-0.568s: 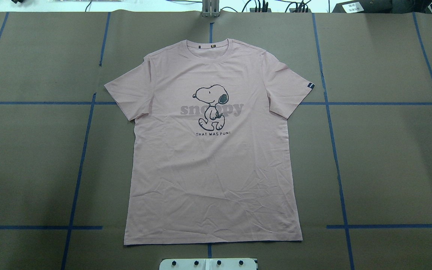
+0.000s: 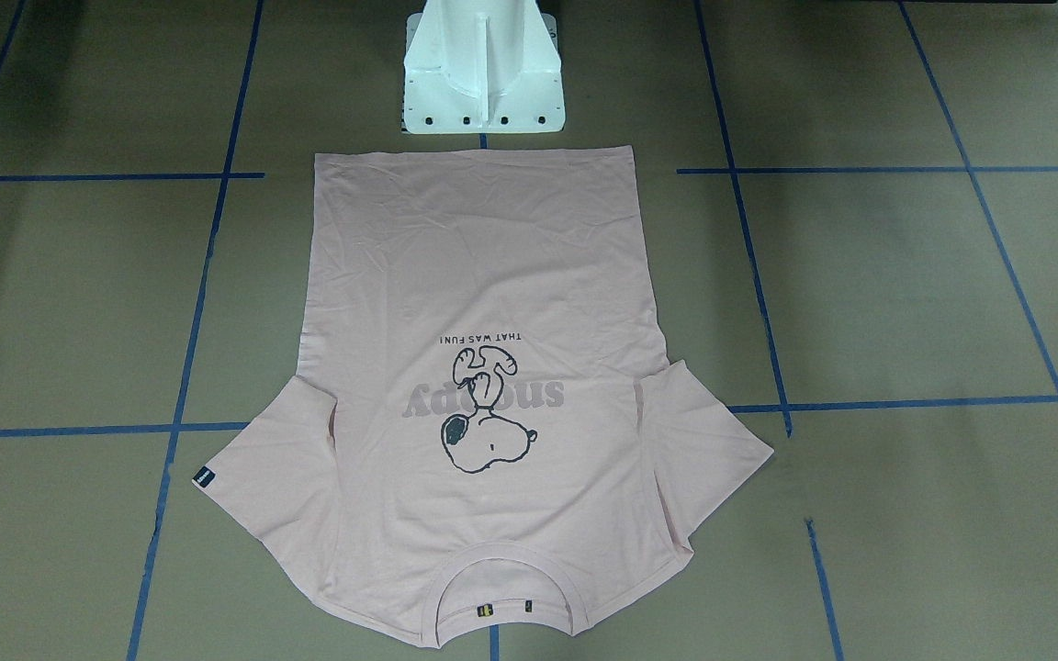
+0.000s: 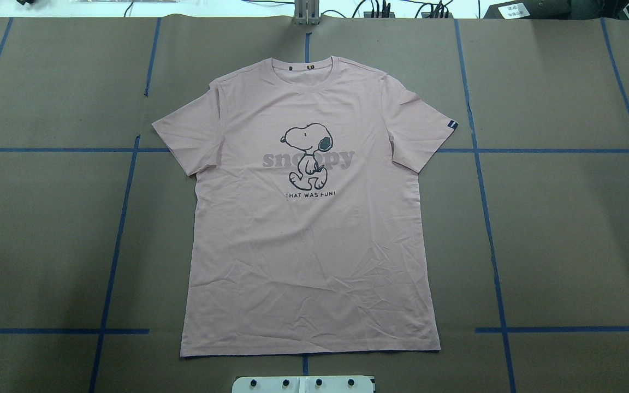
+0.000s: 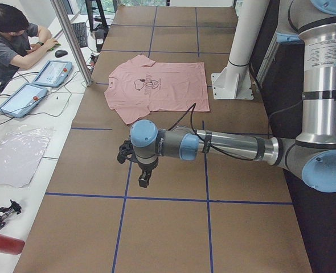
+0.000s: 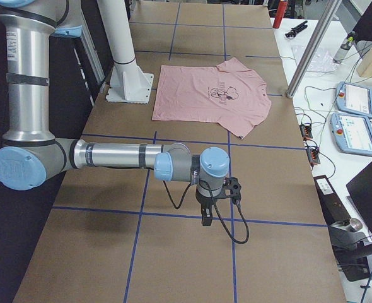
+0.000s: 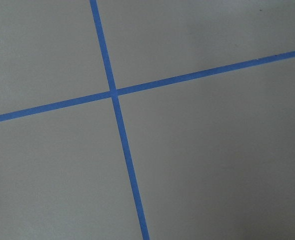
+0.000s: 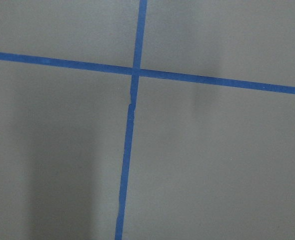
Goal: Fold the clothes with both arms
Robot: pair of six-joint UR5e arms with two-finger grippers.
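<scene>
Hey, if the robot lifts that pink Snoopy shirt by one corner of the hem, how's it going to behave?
Probably floppy: the T-shirt lies flat with fine creases near the hem, so it should drape and sag. Likely light, as it looks thin. It may drag rather than slide cleanly over the brown paper.

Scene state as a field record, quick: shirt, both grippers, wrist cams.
garment: pink Snoopy T-shirt, spread flat, print up, unfolded
orientation: collar away from the robot, hem by the white pedestal base
left gripper: above bare table, clear of the shirt; open or shut, cannot tell
right gripper: above bare table at the opposite end, clear of the shirt; open or shut, cannot tell
wrist cameras: only brown table and blue tape crossings
contact: none with the shirt
</scene>
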